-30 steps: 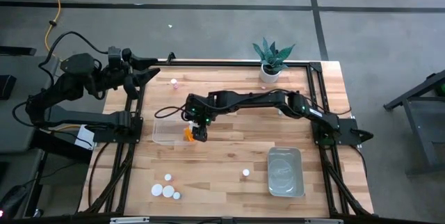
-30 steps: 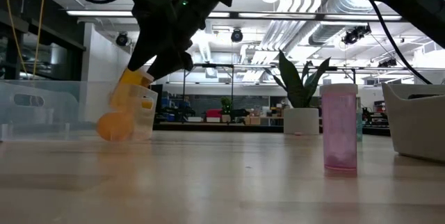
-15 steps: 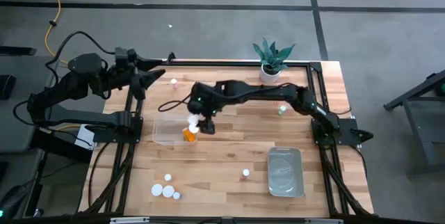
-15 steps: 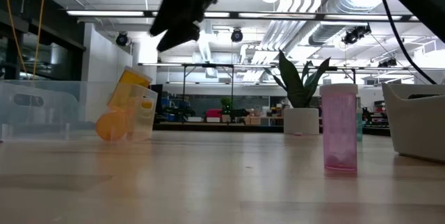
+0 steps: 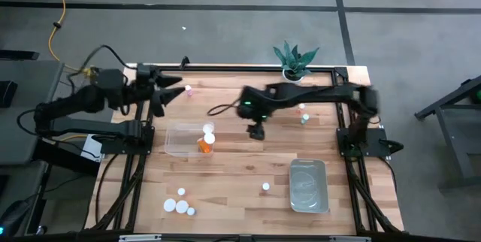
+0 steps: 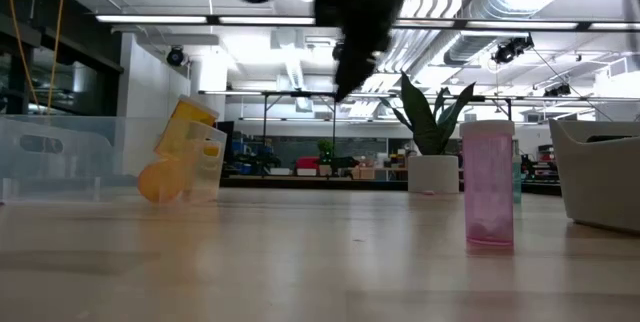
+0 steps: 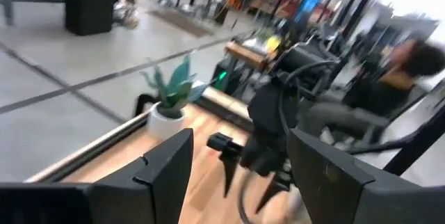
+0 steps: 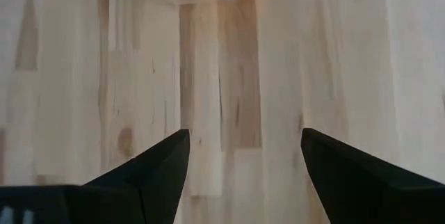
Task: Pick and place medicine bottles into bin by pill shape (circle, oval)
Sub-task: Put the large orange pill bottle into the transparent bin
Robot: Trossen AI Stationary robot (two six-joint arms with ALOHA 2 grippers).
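Observation:
An orange medicine bottle (image 5: pixel 204 143) with a white cap stands tilted in the clear bin (image 5: pixel 179 140), at the bin's right end; in the low view the bottle (image 6: pixel 190 147) leans against the bin wall. My right gripper (image 5: pixel 257 131) is open and empty, above the bare wood to the right of the bin; it also shows in the low view (image 6: pixel 352 52) and in its wrist view (image 8: pixel 243 137). My left gripper (image 5: pixel 174 92) is open and empty over the table's far left; its wrist view (image 7: pixel 240 137) looks toward the right arm.
A grey bin (image 5: pixel 308 186) stands at the near right. Several white-capped bottles (image 5: pixel 180 206) stand at the near left, one (image 5: pixel 265 187) beside the grey bin, a pink one (image 5: pixel 188 89) at the far left, and two (image 5: pixel 304 118) right of centre. A potted plant (image 5: pixel 293 68) stands at the far edge.
My right gripper has let go of the orange bottle in the clear bin, risen, and gone toward the table's right edge. The bottle stays tilted in the bin. My left gripper has reached a little farther in over the table's far left.

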